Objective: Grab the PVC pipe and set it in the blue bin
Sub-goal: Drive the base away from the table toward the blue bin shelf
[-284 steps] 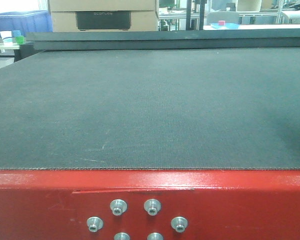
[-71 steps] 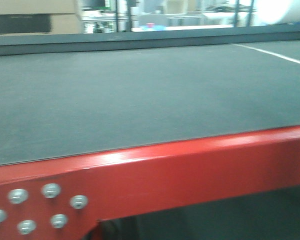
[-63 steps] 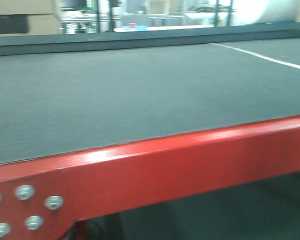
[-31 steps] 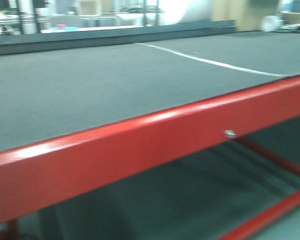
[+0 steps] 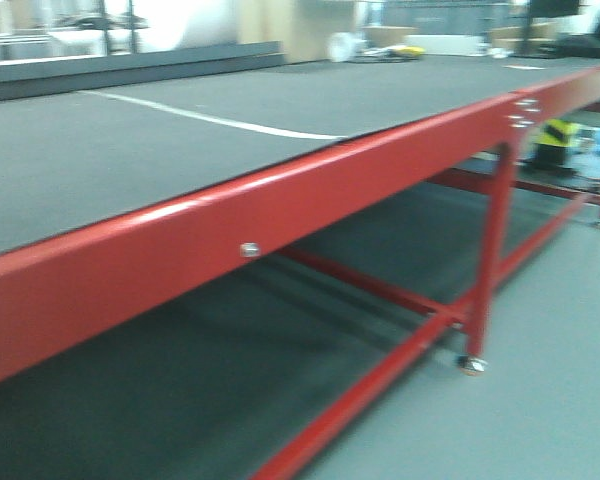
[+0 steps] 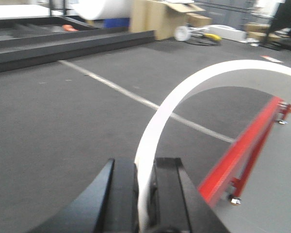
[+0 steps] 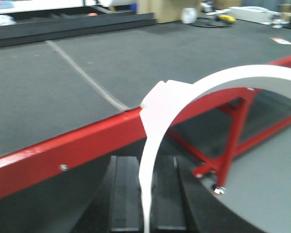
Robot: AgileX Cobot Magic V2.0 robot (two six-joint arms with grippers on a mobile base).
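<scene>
Whether the PVC pipe is in view cannot be told. The only candidates are two curved white strips. In the left wrist view a white band (image 6: pixel 218 73) rises from 6 o'clock between the black fingers (image 6: pixel 119 189) of the left gripper (image 6: pixel 145 167) and arcs over toward 3 o'clock. The jaws stand narrow on either side of it, but whether they clamp it cannot be told. The right wrist view shows the same kind of thing. A second white band (image 7: pixel 223 80) climbs from between the close-set fingers of the right gripper (image 7: pixel 146 165) and curves toward 3 o'clock; its grip is equally unclear.

Beneath both lies a dark mat (image 6: pixel 63 121) crossed by a white line (image 6: pixel 136 97). The mat sits on a table with a red frame (image 5: pixel 280 220), and the table's leg (image 5: pixel 490 250) ends in a small metal foot. In the left wrist view, at 12 o'clock beyond the table's far edge, stand cardboard boxes (image 6: pixel 160 17). Beside them are a large white roll (image 6: pixel 102 7) and a blurred blue object (image 6: pixel 116 22).
</scene>
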